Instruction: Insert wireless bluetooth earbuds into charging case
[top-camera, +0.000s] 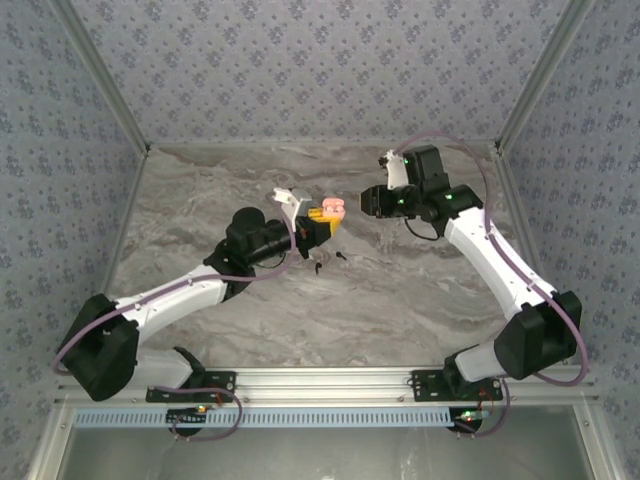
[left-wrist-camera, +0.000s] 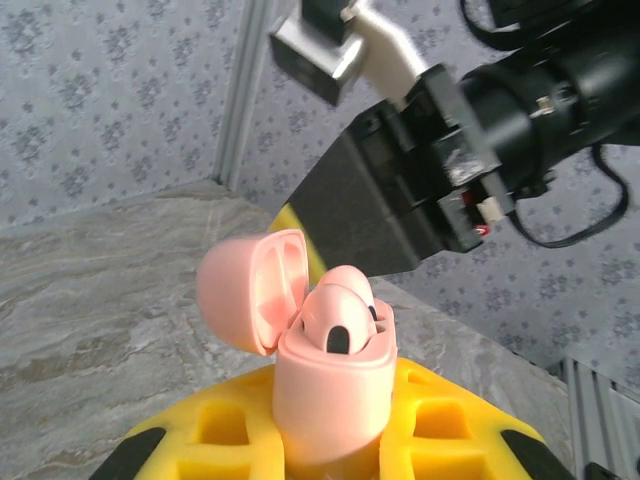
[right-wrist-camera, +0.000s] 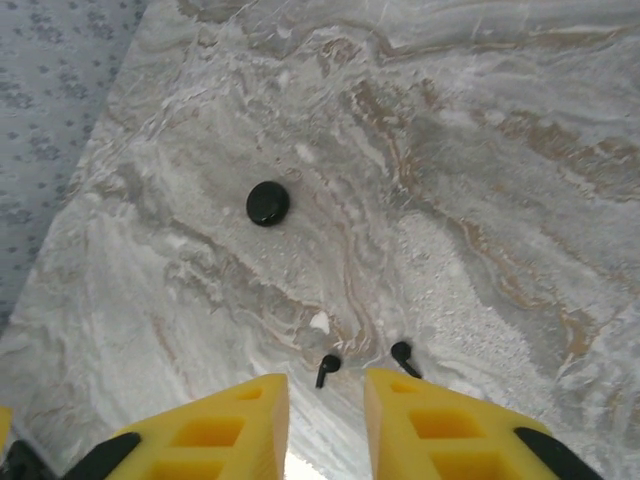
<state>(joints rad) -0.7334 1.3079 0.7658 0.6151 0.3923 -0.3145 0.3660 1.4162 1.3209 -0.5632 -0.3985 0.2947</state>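
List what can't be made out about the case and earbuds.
Charging case sockets: left wrist view, hidden behind its own rim.
Earbuds: top view, too small to tell left from right.
Left pincer fingertips: left wrist view, covered by the case.

Tabletop (top-camera: 200, 185): far edge and both far corners bare, free passage. Middle: earbuds (right-wrist-camera: 327, 366) lie close together with bare marble all round. Black disc (right-wrist-camera: 268, 203) lies well apart. Above them, left gripper (top-camera: 325, 218) with open pink case (left-wrist-camera: 335, 390) faces right gripper (top-camera: 372, 200), narrow gap between. Left arm (top-camera: 180, 290) spans near-left corner.
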